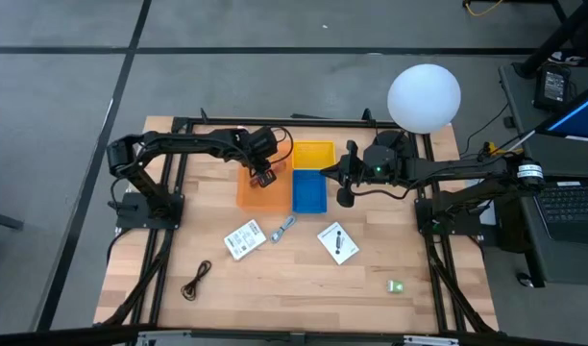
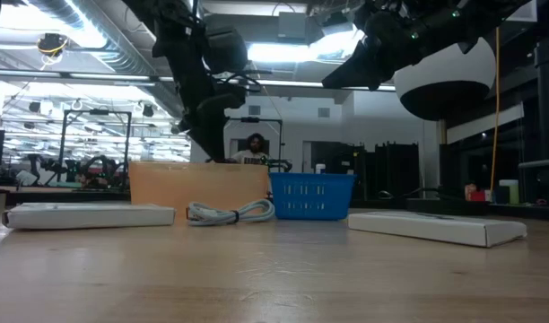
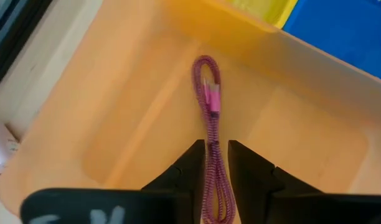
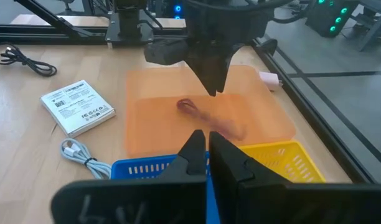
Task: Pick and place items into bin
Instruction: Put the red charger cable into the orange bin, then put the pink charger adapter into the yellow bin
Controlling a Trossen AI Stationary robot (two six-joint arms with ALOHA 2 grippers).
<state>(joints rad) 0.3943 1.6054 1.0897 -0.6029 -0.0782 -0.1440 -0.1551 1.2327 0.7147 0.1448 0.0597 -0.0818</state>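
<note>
Pink braided cable [image 3: 209, 124] lies folded below the fingers of the left end effector [image 3: 216, 155], its looped end lying on the floor of the orange bin [image 3: 116, 124]. The fingers stand a little apart with the cable free below them. In the high view this left end effector [image 1: 263, 176] sits over the orange bin [image 1: 248, 197], which stands beside a blue basket [image 1: 309, 192] and a yellow basket [image 1: 313, 154] near the back of the wooden table [image 1: 304, 288].

The right end effector [image 4: 208, 149] is clenched with nothing between its fingers, hovering over the blue basket's edge next to the yellow one.

Loose on the table in front of the bins: a white box with black print [image 1: 243, 238], a silver-blue coiled cable [image 1: 282, 227] just beside it, a second white card [image 1: 338, 242] to the right, a thin black cable [image 1: 196, 282] near the front left, and a tiny green piece [image 1: 395, 285] toward the front right.

A person's head shows far behind the bins in the low view.
</note>
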